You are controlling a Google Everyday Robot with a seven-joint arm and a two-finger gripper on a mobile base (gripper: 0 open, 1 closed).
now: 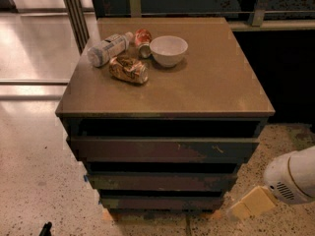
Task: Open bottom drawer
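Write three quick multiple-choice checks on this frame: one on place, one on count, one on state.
1. Where is the gripper relative to the cabinet?
A) above its top
B) behind it
C) low at its right, beside the bottom drawer

2. How many drawer fronts show?
A) three
B) one
C) five

3. How does the plastic bottle sit?
A) upright
B) on its side
C) upside down

Key:
1 C: it hangs near the floor by the lower right corner.
2 A: three stacked fronts.
3 B: it lies flat by the white bowl.
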